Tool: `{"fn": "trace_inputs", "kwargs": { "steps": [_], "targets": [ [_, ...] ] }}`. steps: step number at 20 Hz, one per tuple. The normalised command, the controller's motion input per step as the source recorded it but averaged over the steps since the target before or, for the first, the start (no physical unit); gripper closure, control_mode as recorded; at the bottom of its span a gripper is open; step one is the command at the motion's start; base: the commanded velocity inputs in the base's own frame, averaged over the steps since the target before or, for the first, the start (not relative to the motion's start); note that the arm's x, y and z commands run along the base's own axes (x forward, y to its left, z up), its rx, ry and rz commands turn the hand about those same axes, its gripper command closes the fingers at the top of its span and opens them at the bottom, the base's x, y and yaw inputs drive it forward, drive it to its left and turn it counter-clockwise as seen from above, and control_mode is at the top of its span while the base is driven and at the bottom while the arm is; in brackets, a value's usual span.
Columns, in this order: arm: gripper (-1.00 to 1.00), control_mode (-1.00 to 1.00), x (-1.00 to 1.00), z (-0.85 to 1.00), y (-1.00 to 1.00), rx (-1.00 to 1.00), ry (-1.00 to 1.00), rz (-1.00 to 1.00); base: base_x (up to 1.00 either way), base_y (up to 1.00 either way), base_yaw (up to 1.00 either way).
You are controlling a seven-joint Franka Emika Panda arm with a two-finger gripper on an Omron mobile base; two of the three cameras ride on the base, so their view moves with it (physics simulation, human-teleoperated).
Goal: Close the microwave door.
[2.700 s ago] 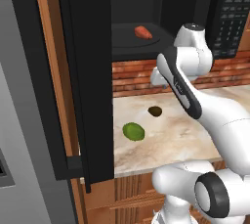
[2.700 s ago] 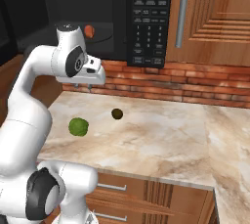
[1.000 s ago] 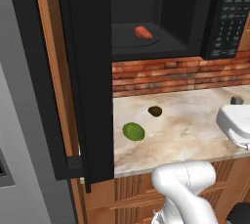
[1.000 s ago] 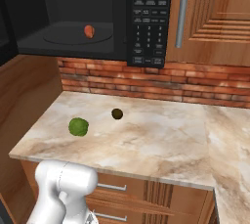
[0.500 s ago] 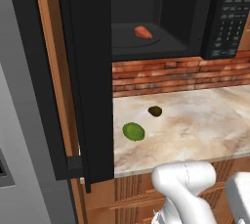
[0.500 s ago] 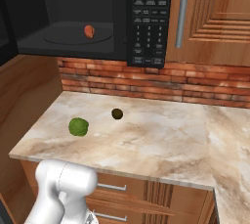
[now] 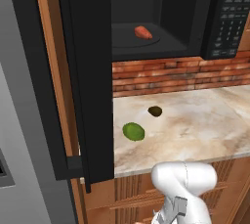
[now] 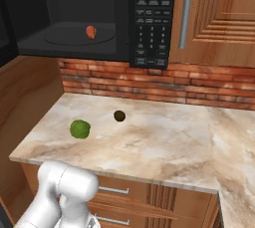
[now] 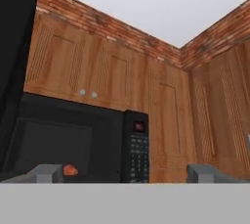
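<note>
The microwave (image 7: 161, 17) hangs over the counter, its dark cavity showing beside the keypad (image 8: 152, 23). A small orange food item (image 7: 143, 32) lies on the turntable. The microwave door (image 7: 90, 71) stands swung wide open to the left, a tall glossy black panel seen edge-on. In the hand view the door (image 9: 14, 47) fills the left side and the microwave (image 9: 73, 140) sits ahead and above. My gripper (image 9: 125, 174) is open, its fingertips (image 9: 46, 173) far apart with nothing between them, low and well short of the door. My white arm (image 7: 185, 179) is folded down below the counter's front edge.
On the marble counter (image 8: 164, 142) lie a green round fruit (image 7: 133, 131) and a small dark round thing (image 7: 155, 111). The grey fridge (image 7: 19, 145) stands left of the door. Wooden cabinets (image 8: 219, 13) flank the microwave on the right, above a brick backsplash (image 8: 199, 95).
The arm, earlier raised in front of the microwave, has dropped below the counter edge. The door stands as wide open as before, and the things on the counter lie where they were.
</note>
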Motion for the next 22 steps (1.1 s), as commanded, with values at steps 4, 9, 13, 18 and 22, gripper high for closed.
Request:
{"fn": "trace_inputs", "kwargs": {
  "steps": [4,9,13,18,22],
  "targets": [
    [-1.00,-1.00,0.29,-0.32,1.00,-0.04,0.00,-0.21,0.00,0.00,0.00],
    [-1.00,-1.00,0.64,-0.34,1.00,-0.03,0.00,-0.23,0.00,0.00,0.00],
    [-1.00,-1.00,0.70,-0.27,0.81,-0.03,0.00,-0.15,0.00,0.00,0.00],
    [-1.00,-1.00,0.98,-0.31,0.47,-0.03,0.00,-0.07,0.00,0.00,0.00],
    [-1.00,-1.00,1.00,-0.32,0.59,-0.04,-0.01,-0.06,0.00,0.00,0.00]
  ]
}}
